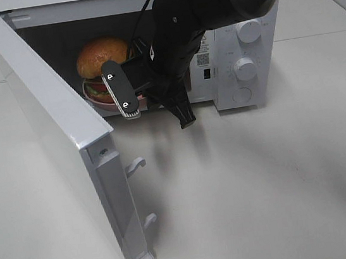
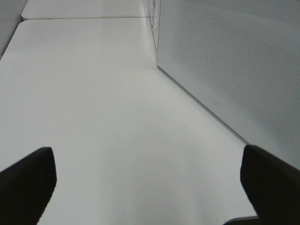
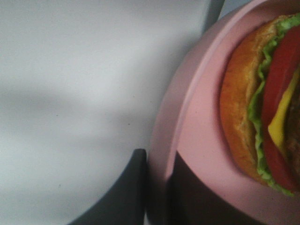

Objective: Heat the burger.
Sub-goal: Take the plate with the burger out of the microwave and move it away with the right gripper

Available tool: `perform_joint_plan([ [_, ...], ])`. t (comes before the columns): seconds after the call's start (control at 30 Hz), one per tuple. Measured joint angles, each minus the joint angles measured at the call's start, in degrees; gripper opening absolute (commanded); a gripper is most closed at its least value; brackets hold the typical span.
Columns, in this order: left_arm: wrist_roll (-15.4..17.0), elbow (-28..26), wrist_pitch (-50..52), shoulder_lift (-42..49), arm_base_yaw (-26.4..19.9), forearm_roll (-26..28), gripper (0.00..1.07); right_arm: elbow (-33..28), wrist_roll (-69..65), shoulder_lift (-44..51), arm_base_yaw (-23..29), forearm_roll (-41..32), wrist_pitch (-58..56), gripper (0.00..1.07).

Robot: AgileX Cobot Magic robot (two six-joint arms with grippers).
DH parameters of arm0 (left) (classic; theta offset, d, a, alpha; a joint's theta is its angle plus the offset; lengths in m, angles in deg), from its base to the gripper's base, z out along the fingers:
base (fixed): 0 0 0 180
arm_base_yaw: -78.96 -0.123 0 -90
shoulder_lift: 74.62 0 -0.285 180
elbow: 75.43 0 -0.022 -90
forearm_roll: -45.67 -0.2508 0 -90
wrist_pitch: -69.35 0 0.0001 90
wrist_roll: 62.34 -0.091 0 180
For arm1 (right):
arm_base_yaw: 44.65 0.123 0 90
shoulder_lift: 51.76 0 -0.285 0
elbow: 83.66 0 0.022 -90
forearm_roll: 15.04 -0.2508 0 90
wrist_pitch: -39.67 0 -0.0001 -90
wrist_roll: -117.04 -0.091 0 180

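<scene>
The burger point(image 1: 100, 54) point(image 3: 262, 108), with a golden bun, lettuce, tomato and cheese, sits on a pink plate point(image 1: 96, 100) point(image 3: 201, 140) inside the open microwave point(image 1: 238, 44). My right arm point(image 1: 179, 33) reaches across to the oven's opening. Its gripper point(image 3: 157, 187) is shut on the plate's near rim, one finger on each side of the edge. The left gripper point(image 2: 150, 187) is open with nothing between its fingers, low over the table beside the outer face of the microwave door point(image 2: 234, 75).
The microwave door point(image 1: 49, 107) swings out wide toward the front left, its latch hooks point(image 1: 136, 165) sticking out. Two dials point(image 1: 244, 67) are on the oven's right panel. White tabletop point(image 1: 263, 188) spreads in front.
</scene>
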Motion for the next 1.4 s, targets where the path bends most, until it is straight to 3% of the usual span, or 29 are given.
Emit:
perform_joint_plan([
  [0.4,0.00,0.00,0.00,0.00,0.00,0.00,1.00,-5.50,3.95,5.96,-0.63,-2.29,1.72,0.00],
  [1.0,0.00,0.00,0.00,0.00,0.00,0.00,1.00,-22.40,8.88,16.50,-0.46,-2.75,10.83,0.00],
  [1.4,0.00,0.00,0.00,0.00,0.00,0.00,1.00,-30.25,8.88,23.26,-0.46,-3.72,12.26,0.00],
])
